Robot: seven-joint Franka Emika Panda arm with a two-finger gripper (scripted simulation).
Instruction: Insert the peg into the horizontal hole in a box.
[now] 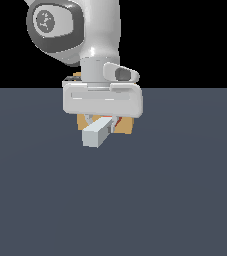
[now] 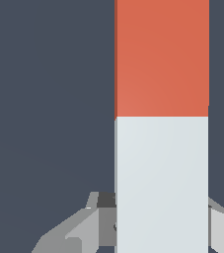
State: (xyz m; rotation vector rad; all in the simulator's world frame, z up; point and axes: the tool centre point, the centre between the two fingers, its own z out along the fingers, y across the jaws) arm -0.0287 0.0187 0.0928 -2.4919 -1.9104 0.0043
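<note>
Fingers [image 2: 91, 225] of the gripper [image 1: 101, 120] clamp the peg [image 1: 97, 132] on both sides of its pale grey-white part, holding it level above the dark bench [image 1: 185, 190]. Its orange-red end points away toward the tan box [image 1: 126, 126], which sits just behind the gripper, mostly hidden; the hole is hidden.
</note>
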